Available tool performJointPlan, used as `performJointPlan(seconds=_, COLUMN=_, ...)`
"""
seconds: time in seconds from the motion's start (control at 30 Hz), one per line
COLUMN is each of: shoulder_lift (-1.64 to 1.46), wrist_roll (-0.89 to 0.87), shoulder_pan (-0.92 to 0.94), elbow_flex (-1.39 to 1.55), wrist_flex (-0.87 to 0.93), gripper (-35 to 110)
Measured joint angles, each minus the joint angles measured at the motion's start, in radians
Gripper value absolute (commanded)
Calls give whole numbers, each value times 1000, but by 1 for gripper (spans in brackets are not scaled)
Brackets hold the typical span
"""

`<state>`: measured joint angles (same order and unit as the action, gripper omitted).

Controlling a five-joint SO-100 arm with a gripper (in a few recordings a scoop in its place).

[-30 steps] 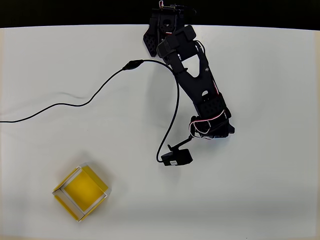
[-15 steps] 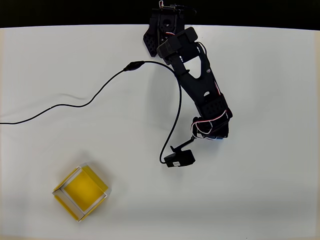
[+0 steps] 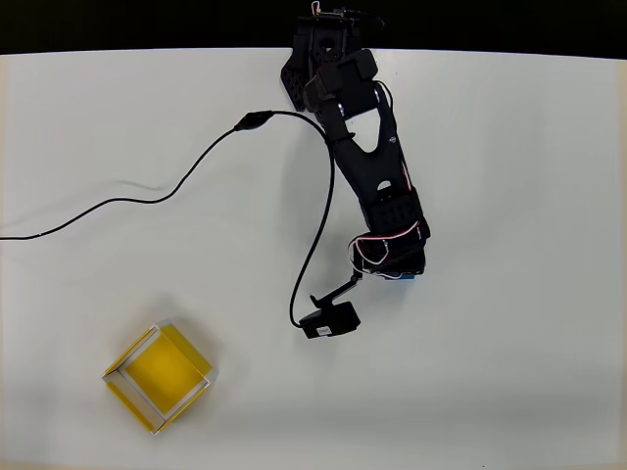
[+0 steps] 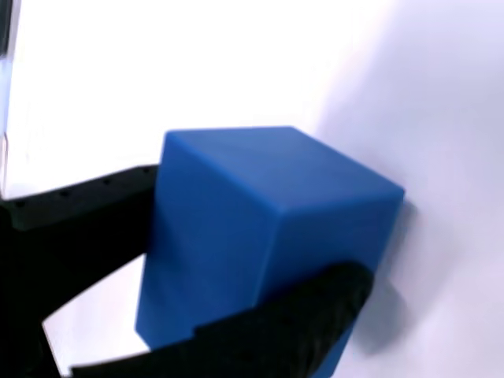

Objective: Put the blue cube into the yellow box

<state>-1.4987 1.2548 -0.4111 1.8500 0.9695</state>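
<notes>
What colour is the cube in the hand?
Bright blue cube, plain faces; clearest in the wrist view.

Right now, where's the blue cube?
In the wrist view the blue cube sits between the pincer fingers. Overhead, just a blue sliver shows under the arm's tip, right of centre, far from the yellow box.
</notes>
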Motion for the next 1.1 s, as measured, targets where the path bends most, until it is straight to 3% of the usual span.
performJointPlan(seconds=0.27, shoulder_lift=-170, wrist_roll=199, shoulder_pan=298, elbow_flex=0, wrist_flex=-86, gripper=14)
performJointPlan(seconds=0.67, shoulder_lift=-212, wrist_roll=414, shoulder_pan=699, elbow_flex=34, wrist_flex=-511, gripper=15)
performJointPlan(seconds=1.1, shoulder_lift=147, wrist_roll=430, shoulder_pan=827, elbow_flex=-262, wrist_flex=-667, gripper=15)
